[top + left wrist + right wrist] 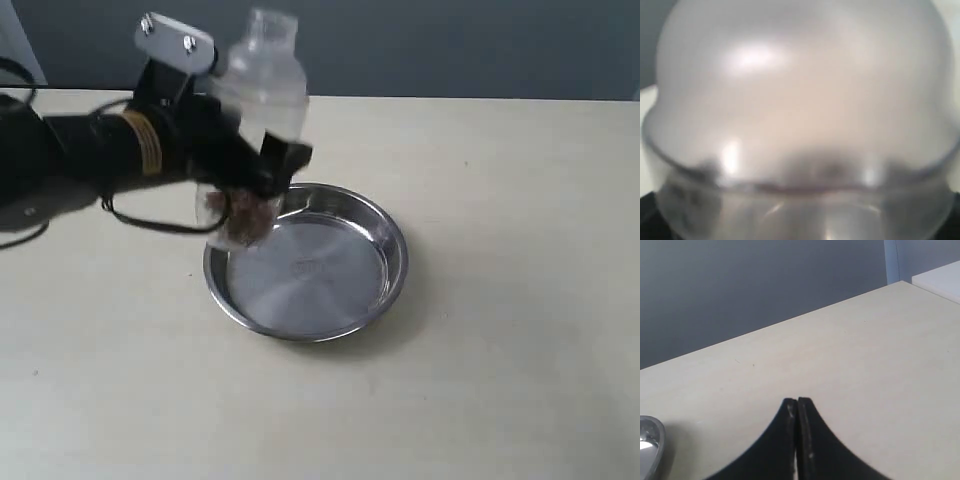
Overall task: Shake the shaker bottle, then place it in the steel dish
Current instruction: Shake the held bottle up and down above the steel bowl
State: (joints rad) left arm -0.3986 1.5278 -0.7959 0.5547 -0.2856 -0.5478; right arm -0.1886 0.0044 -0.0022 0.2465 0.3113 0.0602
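Nearest to the exterior camera there is only a bare part of the pale tabletop (500, 390). Behind it the steel dish (400, 255) lies flat, and nothing is inside it; its shiny bottom is free. Just over the left rim of the dish, the left tool (250, 168) grips the shaker bottle (262, 95) around its middle and holds it in the air, roughly upright with the small cap (268, 22) on top. The brown beads (245, 212) are gathered in the lower part of the bottle, which looks blurred, so the shaking is probably going on at this moment. The left wrist view is filled almost fully by the clear dome of the bottle. The right tool (797, 407) is closed on nothing, with its two fingers pressed together, and it hangs over bare tabletop apart from the dish. Farthest is the back edge of the tabletop and the dark wall (450, 45). By judgement, the picking up is done, and what is left is to finish the shaking, lower the bottle into the dish and release it.
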